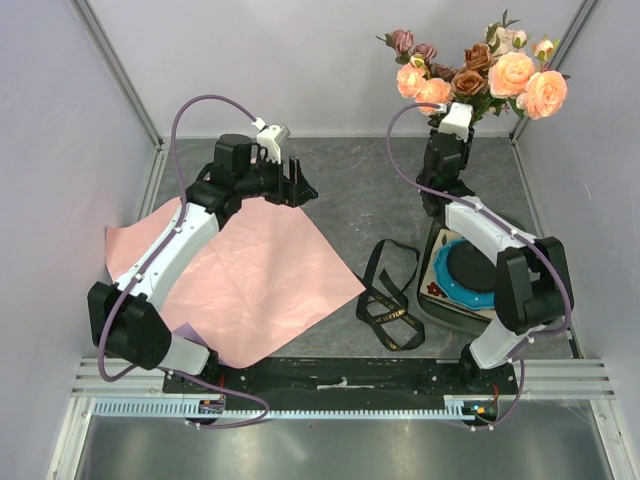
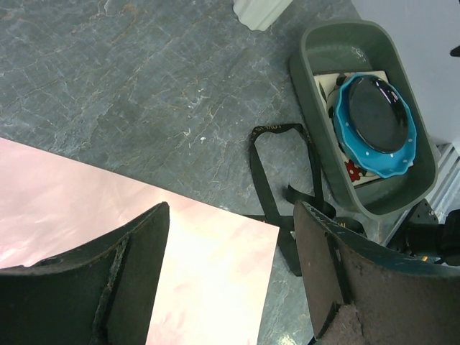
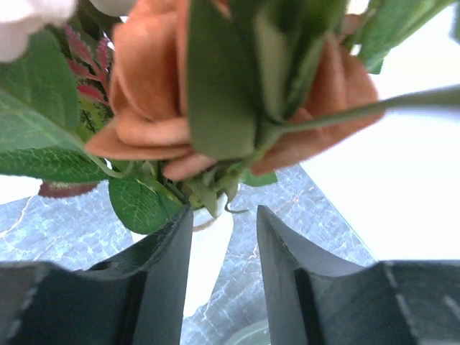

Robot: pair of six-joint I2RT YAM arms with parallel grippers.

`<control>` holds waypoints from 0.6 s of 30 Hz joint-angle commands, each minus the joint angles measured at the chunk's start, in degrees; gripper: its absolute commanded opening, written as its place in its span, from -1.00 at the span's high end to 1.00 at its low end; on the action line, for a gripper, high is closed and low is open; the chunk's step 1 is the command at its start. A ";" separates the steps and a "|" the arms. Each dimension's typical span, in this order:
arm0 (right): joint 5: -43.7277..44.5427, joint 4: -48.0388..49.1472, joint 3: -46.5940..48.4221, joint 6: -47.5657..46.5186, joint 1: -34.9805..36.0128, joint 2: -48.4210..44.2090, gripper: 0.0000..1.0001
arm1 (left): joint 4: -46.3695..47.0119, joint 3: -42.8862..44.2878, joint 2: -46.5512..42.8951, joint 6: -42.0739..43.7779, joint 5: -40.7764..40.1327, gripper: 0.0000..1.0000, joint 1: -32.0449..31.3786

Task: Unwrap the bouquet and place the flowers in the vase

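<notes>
The flowers [image 1: 480, 75] stand upright in the vase [image 3: 208, 259] at the far right corner of the bench [image 1: 350, 190]. The right fingers [image 3: 176, 244] are parted close by its neck, under the blooms, gripping nothing. The left fingers [image 2: 144, 251] hang wide open and empty above the flattened pink paper [image 1: 270, 270]; the black ribbon [image 1: 390, 295] lies beside it.
</notes>
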 commanded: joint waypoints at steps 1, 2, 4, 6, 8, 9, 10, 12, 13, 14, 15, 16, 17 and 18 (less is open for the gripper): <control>0.20 -9.19 -1.93 5.16 -0.01 -6.09 0.00 | 2.60 0.03 -2.38 -1.68 1.89 -0.53 0.44; 0.02 -11.38 -2.20 5.68 -0.01 -6.79 -0.04 | 2.60 0.03 -2.30 -1.77 2.07 -0.53 0.53; 0.02 -14.89 -3.25 8.48 -0.01 -8.29 -0.25 | 2.60 0.03 -2.47 -1.77 2.07 -0.53 0.53; -1.82 -16.75 -4.13 10.77 -0.01 -9.34 -0.43 | 2.60 -0.05 -2.47 -1.77 2.33 -0.53 0.53; -4.19 -20.61 -3.70 12.36 0.08 -9.87 -0.57 | 2.60 -0.05 -2.56 -1.86 2.42 -0.54 0.71; -4.98 -22.02 -3.00 13.85 0.08 -9.79 -0.61 | 2.78 -0.14 -2.74 -1.94 2.42 -0.54 0.62; -5.51 -25.51 -2.38 14.82 0.16 -9.96 -0.64 | 2.78 -0.05 -2.82 -1.95 2.51 -0.54 0.62; -6.66 -27.74 -1.77 16.31 0.43 -10.66 -0.75 | 2.78 -0.05 -2.91 -1.95 2.59 -0.54 0.62; -7.10 -29.75 -1.76 17.11 0.51 -11.19 -0.82 | 2.78 -0.05 -3.00 -1.95 2.51 -0.54 0.62; -9.97 -30.55 -1.85 17.46 0.52 -12.50 -0.83 | 2.78 -0.14 -3.09 -1.86 2.77 -0.54 0.71; -11.48 -31.86 -2.11 17.73 0.60 -13.03 -0.87 | 2.87 -0.05 -3.00 -2.03 2.95 -0.54 0.71; -13.15 -32.75 -2.11 17.73 0.60 -13.65 -0.88 | 2.87 -0.05 -3.09 -2.12 3.12 -0.54 0.62; -13.86 -33.54 -2.03 17.99 0.69 -14.17 -0.89 | 2.95 -0.05 -3.09 -2.21 3.38 -0.54 0.71; -13.78 -34.24 -2.03 17.91 0.86 -14.35 -0.90 | 2.96 -0.05 -3.00 -2.30 3.65 -0.54 0.62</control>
